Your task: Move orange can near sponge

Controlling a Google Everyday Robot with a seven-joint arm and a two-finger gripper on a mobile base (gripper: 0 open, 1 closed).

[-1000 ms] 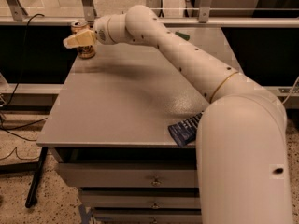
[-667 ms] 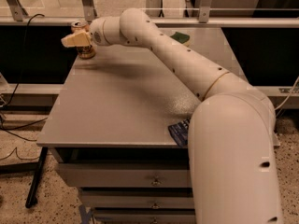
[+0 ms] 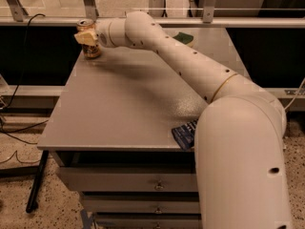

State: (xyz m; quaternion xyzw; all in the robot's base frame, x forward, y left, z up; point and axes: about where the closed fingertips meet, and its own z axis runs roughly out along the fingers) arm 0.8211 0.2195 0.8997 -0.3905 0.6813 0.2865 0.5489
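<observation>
Moved: arm's bulk has swung left; pincer (image 3: pixel 86 36) stays put.
Pincer: closing around orange can (image 3: pixel 91 50), fingers crossing its side.
Can: upright, worktop's (image 3: pixel 119 109) far-left corner.
Sponge (image 3: pixel 184 36): far right, well apart.

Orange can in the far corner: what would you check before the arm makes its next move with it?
1. Gripper at the orange can: ok, it sits against the can's side at the far left corner of the table.
2. Can upright: ok, silver top facing up.
3. Firm hold on the can: cannot tell.
4. Sponge found: ok, near the table's far edge, partly hidden behind the arm.
5. Free way from can to sponge: cannot tell, the arm covers part of the tabletop between them.
6. Blue packet out of the way: ok, it lies at the near edge, away from both.
</observation>
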